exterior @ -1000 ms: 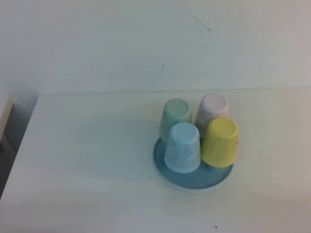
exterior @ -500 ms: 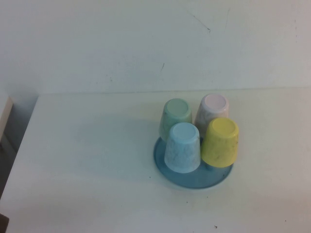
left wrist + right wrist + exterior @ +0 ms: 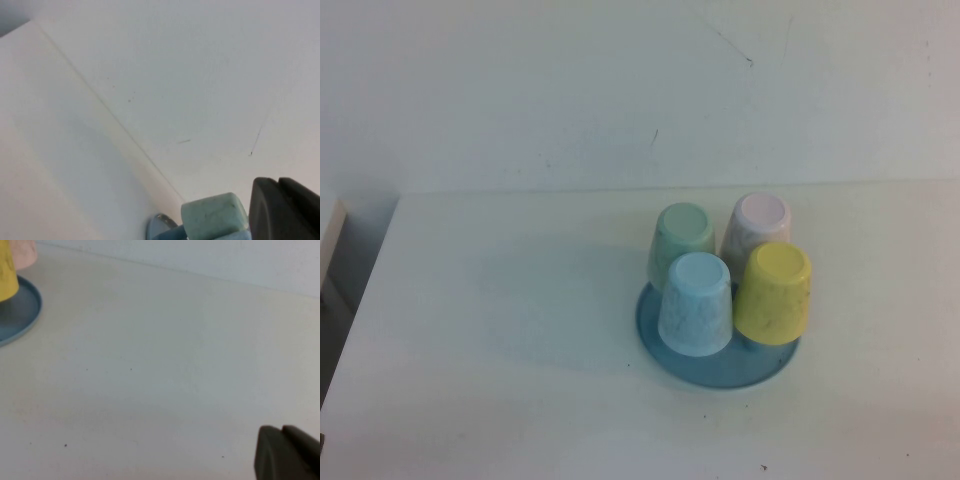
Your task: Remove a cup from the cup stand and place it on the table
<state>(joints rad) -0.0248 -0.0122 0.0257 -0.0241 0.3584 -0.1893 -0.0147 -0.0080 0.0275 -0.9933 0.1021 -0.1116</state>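
Observation:
The light blue cup (image 3: pixel 696 303) sits upside down on the front left of the blue cup stand (image 3: pixel 715 365), which rests on the white table (image 3: pixel 500 330). Mint green (image 3: pixel 682 240), pink (image 3: pixel 758 225) and yellow (image 3: pixel 775 292) cups sit upside down on the stand too; its pegs are mostly hidden under them. Neither gripper shows in the high view. In the left wrist view a dark part of my left gripper (image 3: pixel 286 210) is next to the mint green cup (image 3: pixel 215 215). In the right wrist view a dark part of my right gripper (image 3: pixel 286 455) is over bare table, far from the stand (image 3: pixel 20 310).
The table's back edge meets a white wall (image 3: pixel 620 90). The table's left edge (image 3: pixel 365 300) drops off beside a pale piece of furniture (image 3: pixel 330 235). The yellow cup (image 3: pixel 7 270) and pink cup (image 3: pixel 25 252) show at the edge of the right wrist view.
A dark shape that showed at the lower left corner of the high view half a second ago has almost gone. The cups and stand have not moved.

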